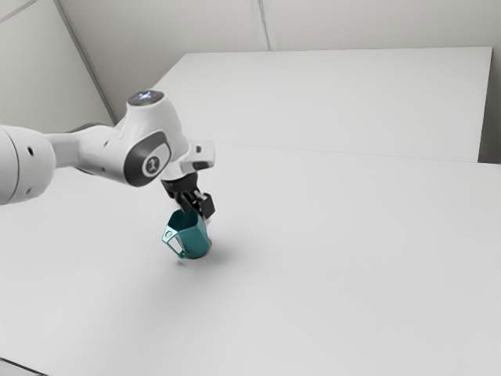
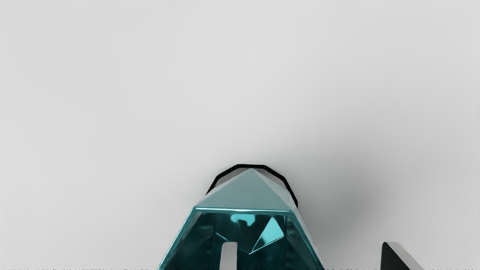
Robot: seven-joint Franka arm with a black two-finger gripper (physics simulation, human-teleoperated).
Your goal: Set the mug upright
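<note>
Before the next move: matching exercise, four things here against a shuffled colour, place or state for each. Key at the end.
Things:
1. Mug
2. End effector
3. Table
4. Handle

Descriptions:
A. Whitish, flat, spread out below the arm
B. Juts toward the exterior view's left
C. Teal, hollow, with an angular rim
D. Black, open, one finger inside the rim, one outside

Pairs: 1-C, 2-D, 3-A, 4-B

teal mug (image 1: 193, 234) on a smooth white table (image 1: 337, 258)
</note>
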